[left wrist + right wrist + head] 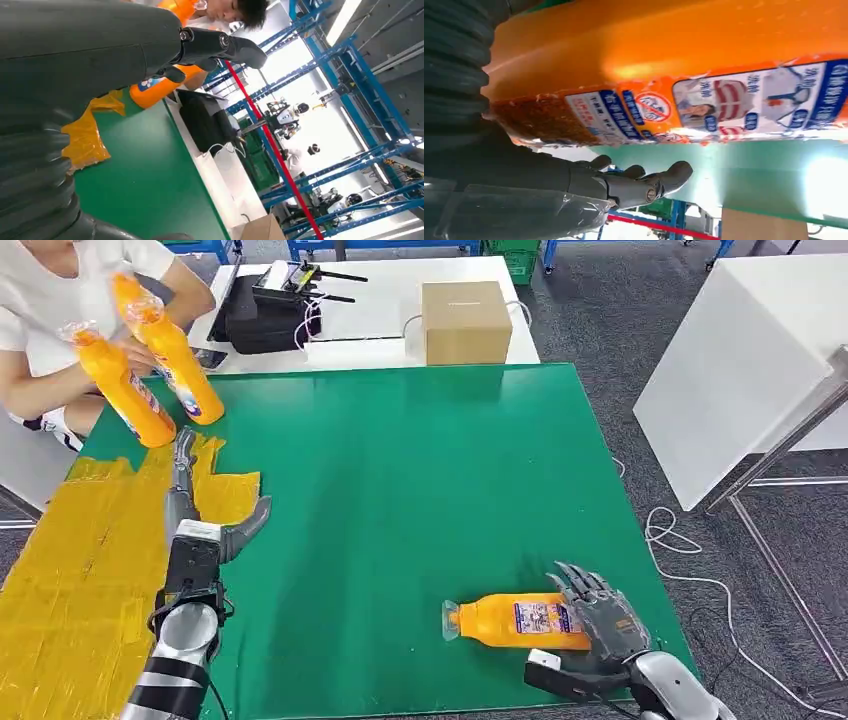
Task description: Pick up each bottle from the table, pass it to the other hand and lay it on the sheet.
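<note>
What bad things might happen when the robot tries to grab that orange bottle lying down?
The bottle lies on its side near the green table's front edge, so a nudge from the right hand might roll it away or off. The hand's fingers look spread beside it, not around it, so the grip may slip. Two bottles stand by the yellow sheet, close to the left hand.

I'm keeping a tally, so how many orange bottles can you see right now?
4. One bottle lies on the green table by the right hand. Three more are at the far left corner, two standing on the table and one behind them by a person. Others may be out of frame.
</note>
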